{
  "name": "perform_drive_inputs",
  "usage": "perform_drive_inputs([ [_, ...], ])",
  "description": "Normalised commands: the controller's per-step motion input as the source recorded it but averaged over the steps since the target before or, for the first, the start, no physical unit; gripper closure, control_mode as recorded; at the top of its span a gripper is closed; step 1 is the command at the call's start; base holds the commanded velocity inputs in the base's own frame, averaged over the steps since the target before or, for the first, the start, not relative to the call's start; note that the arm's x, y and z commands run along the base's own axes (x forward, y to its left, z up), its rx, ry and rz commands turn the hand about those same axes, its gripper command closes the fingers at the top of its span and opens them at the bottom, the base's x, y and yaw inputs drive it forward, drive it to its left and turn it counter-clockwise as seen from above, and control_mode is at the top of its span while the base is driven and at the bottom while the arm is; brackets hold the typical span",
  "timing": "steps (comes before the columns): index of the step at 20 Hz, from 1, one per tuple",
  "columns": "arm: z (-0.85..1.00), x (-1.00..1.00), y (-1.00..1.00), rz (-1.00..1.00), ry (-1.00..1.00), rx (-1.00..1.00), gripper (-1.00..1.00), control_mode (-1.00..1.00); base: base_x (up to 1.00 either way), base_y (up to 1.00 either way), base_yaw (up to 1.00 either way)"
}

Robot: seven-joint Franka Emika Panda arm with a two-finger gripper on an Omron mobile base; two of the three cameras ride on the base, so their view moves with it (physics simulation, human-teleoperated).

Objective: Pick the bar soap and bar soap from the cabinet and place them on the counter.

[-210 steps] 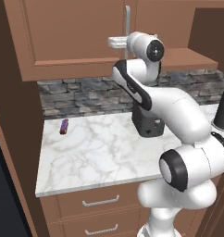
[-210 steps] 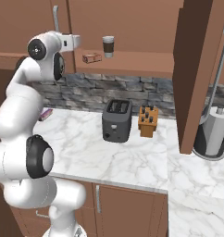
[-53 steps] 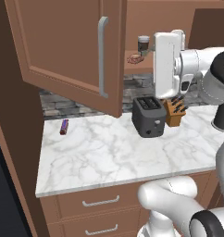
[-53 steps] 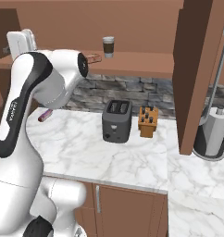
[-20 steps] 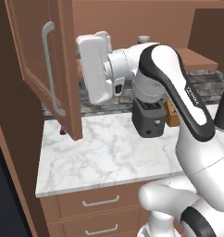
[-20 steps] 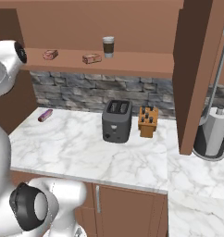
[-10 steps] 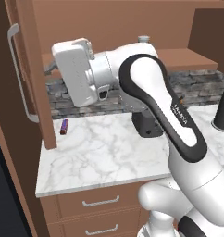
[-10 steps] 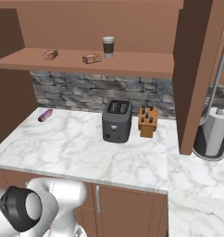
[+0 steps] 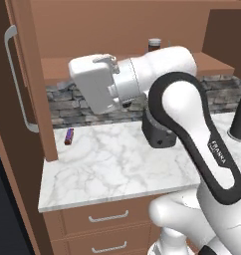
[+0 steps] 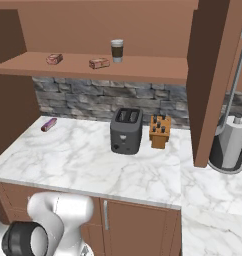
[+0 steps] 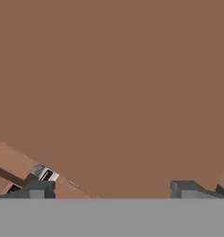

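Cabinet [image 10: 118, 67]: hanging open above the counter, doors swung wide, left door [image 9: 28, 84] showing its long silver handle [image 9: 15, 79].
Counter [image 10: 83, 160]: spreading white and grey-veined under the shelf, sitting on brown drawers [image 9: 107, 219].
Arm [image 9: 192, 124]: reaching left across the left base view, wrist block [image 9: 95, 82] facing the cabinet.
Toaster [image 10: 126, 131]: standing on the counter, knife block [image 10: 159, 132] just beside it.
Paper cup [image 10: 117, 50]: standing upright on the shelf, right of the soaps.
Bar soaps: lying flat on the shelf, one [image 10: 54, 59] towards the left, the other [image 10: 99, 63] near the cup, well apart.
Purple stick [image 10: 48, 124]: lying on the counter near the back wall.
Gripper [image 11: 111, 190]: pointing at plain brown wood, fingers [image 11: 37, 189] spread wide apart, holding nothing.
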Motion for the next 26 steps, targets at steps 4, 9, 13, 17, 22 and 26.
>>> perform_drive_inputs([
  [4, 0.00, -0.45, -0.75, 0.00, -0.30, 0.00, -1.00, -1.00, 0.00, 0.00, 0.00],
  [9, 0.00, -0.31, -0.48, -0.02, -0.24, -0.02, -1.00, -1.00, 0.00, 0.00, 0.00],
  [13, 0.00, -0.20, -0.33, -0.12, -0.19, -0.08, -1.00, -1.00, 0.00, 0.00, 0.00],
  [17, 0.06, -0.07, -0.35, -0.21, -0.10, -0.10, -1.00, -1.00, 0.00, 0.00, 0.00],
  [22, 0.14, -0.01, -0.47, -0.27, -0.03, -0.10, -1.00, -1.00, 0.00, 0.00, 0.00],
  [26, 0.12, 0.00, -0.38, -0.29, -0.03, -0.11, -1.00, -1.00, 0.00, 0.00, 0.00],
])
